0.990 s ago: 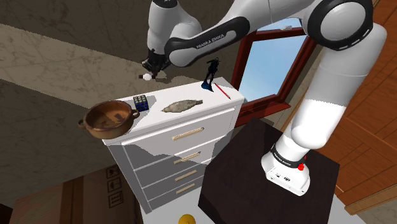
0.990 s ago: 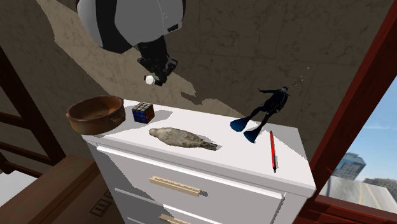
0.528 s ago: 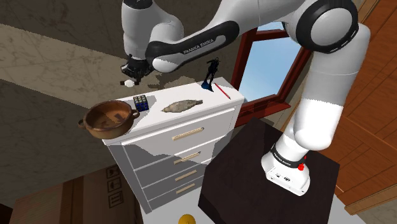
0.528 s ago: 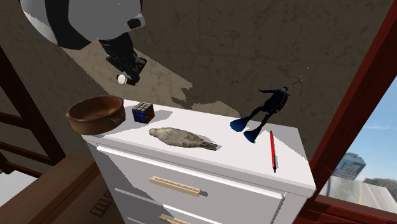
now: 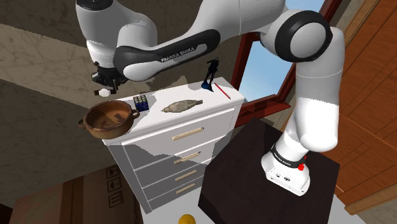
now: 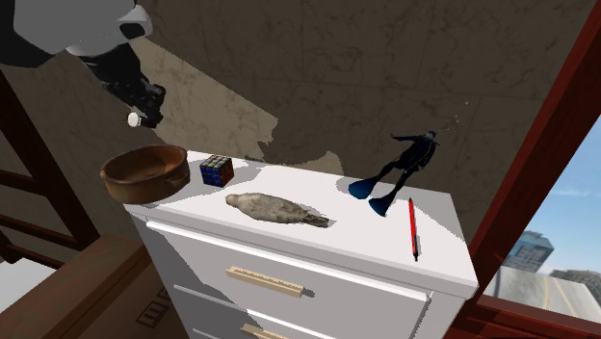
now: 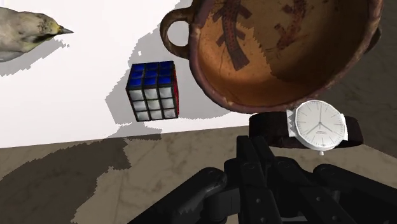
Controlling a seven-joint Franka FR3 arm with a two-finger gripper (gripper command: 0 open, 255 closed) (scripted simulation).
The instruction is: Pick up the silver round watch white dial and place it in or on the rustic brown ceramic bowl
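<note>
My black gripper (image 5: 104,88) is shut on a silver round watch (image 5: 102,93) with a white dial and a dark strap. It hangs in the air just above and behind the far rim of the brown two-handled bowl (image 5: 108,132). That bowl stands at the end of the white dresser top, on the shoulder view's left. From the second exterior view, the gripper (image 6: 141,108) and watch (image 6: 133,119) hover over the bowl's (image 6: 144,185) back edge. In the wrist view the watch (image 7: 316,125) sits between my fingers (image 7: 267,172), right next to the bowl's (image 7: 280,70) rim.
On the white dresser (image 5: 191,127) lie a colour cube (image 5: 141,102) beside the bowl, a grey bird figure (image 5: 181,105), a dark diver figurine (image 5: 210,73) and a red pen (image 5: 221,90). A red-brown window frame (image 5: 245,63) rises behind. A cardboard box (image 5: 63,197) sits on the floor.
The arm has swung toward the shoulder view's left with the watch held, from behind the dresser's middle to above the bowl's far rim, and dropped a little.
</note>
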